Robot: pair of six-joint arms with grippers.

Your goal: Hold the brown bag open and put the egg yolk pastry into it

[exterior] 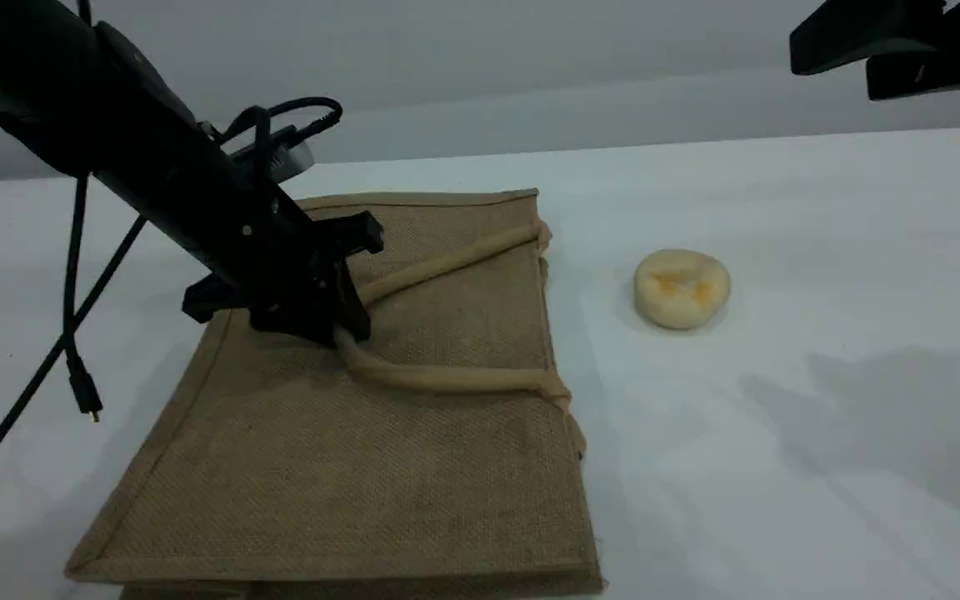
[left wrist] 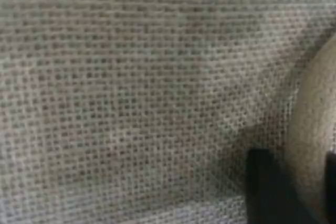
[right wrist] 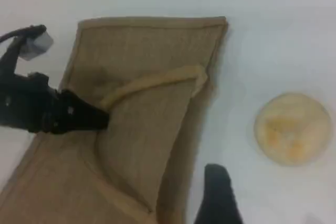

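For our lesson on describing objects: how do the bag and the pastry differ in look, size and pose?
The bag is large, flat, rectangular and woven brown; the pastry is small, round, thick and pale cream with orange patches. The left hand is at the bag's handle; the pastry lies untouched. Both rest on the white table.

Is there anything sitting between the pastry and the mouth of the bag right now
Nothing visible: only bare table lies between the egg yolk pastry and the brown bag, but the bag lies flat, mouth not held open.
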